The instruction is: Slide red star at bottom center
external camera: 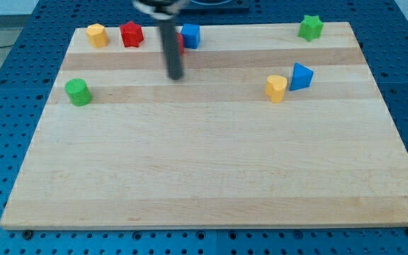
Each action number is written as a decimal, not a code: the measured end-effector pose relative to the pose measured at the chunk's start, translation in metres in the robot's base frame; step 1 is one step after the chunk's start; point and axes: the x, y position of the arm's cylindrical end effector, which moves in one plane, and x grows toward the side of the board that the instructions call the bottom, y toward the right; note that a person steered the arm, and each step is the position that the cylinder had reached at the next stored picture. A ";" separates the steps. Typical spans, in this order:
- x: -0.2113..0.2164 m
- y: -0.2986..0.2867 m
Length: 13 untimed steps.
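The red star [132, 33] lies near the board's top edge, left of centre, between a yellow block [97, 35] on its left and my rod on its right. My tip [176, 76] moves low over the wooden board [204, 163], below and to the right of the red star and apart from it. A second red block [180, 42] shows only as a sliver behind the rod, next to a blue block [191, 35].
A green cylinder [78, 92] sits at the left edge. A yellow block [276, 88] sits just left of a blue triangle [302, 76] at right of centre. A green star [310, 27] sits at the top right corner.
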 end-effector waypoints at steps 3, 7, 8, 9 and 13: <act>-0.145 0.077; -0.144 -0.059; -0.145 -0.073; -0.145 -0.079; -0.146 -0.149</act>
